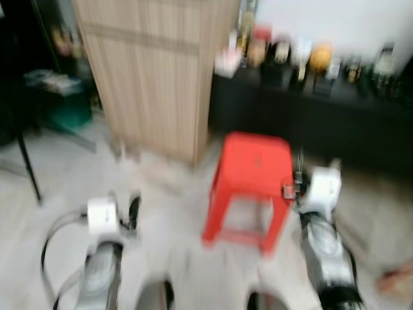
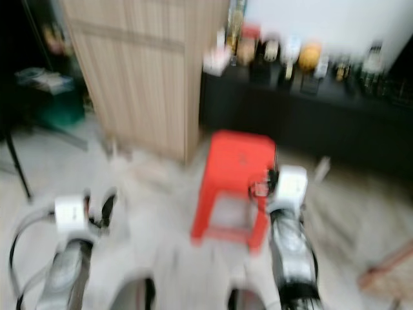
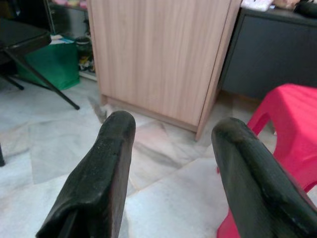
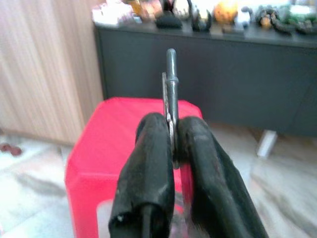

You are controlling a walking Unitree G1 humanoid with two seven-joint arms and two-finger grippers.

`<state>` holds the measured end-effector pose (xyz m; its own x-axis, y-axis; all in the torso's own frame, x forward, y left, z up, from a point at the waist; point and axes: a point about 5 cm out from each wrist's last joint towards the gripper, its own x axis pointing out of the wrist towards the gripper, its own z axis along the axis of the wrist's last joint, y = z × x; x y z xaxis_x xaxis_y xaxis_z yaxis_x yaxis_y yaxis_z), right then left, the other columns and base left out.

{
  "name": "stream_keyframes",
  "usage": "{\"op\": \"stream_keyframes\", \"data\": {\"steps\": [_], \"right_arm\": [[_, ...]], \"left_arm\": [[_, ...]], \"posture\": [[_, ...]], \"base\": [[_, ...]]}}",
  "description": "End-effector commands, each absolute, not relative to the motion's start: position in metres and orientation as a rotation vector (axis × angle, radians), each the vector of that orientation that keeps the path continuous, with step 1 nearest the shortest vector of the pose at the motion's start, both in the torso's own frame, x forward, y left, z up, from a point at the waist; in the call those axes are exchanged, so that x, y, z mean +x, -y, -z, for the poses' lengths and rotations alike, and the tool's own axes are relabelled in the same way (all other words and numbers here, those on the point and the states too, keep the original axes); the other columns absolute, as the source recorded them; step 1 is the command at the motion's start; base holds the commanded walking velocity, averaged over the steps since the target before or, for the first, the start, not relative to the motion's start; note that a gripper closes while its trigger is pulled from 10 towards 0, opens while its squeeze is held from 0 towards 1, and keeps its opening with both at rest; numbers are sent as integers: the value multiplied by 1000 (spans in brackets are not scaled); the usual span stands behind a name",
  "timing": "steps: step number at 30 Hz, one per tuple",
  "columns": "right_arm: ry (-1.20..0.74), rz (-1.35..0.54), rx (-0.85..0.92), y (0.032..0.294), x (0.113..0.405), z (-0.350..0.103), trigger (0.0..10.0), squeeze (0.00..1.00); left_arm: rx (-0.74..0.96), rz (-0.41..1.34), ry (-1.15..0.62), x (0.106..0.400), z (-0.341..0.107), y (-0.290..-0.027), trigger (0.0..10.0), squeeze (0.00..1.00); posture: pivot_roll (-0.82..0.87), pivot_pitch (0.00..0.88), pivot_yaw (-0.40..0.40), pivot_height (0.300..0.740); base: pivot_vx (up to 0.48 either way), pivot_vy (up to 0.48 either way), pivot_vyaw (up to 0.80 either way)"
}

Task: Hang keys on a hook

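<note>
A metal key (image 4: 171, 84) sticks up from between the two black fingers of my right gripper (image 4: 172, 130), which is shut on it. In the blurred head views that gripper (image 1: 299, 177) is held low, just right of a red plastic stool (image 1: 250, 169). My left gripper (image 3: 171, 134) is open with nothing between its fingers; it (image 1: 132, 210) is held low at the left over the pale floor. I cannot make out a hook in these frames.
A tall light-wood cabinet (image 1: 158, 71) stands ahead left. A long black sideboard (image 1: 310, 110) with bottles and ornaments runs along the white wall ahead right. A green box (image 3: 52, 64) and a black chair leg (image 3: 39, 79) are at the far left. Pale marble floor lies around the stool.
</note>
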<state>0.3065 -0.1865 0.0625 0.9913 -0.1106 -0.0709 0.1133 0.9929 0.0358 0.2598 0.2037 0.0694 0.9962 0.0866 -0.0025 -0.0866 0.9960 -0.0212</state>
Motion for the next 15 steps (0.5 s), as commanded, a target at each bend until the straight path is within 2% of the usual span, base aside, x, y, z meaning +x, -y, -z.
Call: {"op": "stream_keyframes", "data": {"steps": [1,15], "right_arm": [[-17,126,34,191,312,-74,10000,0],[56,110,47,185,311,-84,10000,0]], "left_arm": [[-18,-68,12,261,-72,-199,10000,0],[-9,-75,14,259,-72,-201,10000,0]], "posture": [[31,0,-88,654],[33,0,-86,740]], "base": [[0,0,0],[0,0,0]]}}
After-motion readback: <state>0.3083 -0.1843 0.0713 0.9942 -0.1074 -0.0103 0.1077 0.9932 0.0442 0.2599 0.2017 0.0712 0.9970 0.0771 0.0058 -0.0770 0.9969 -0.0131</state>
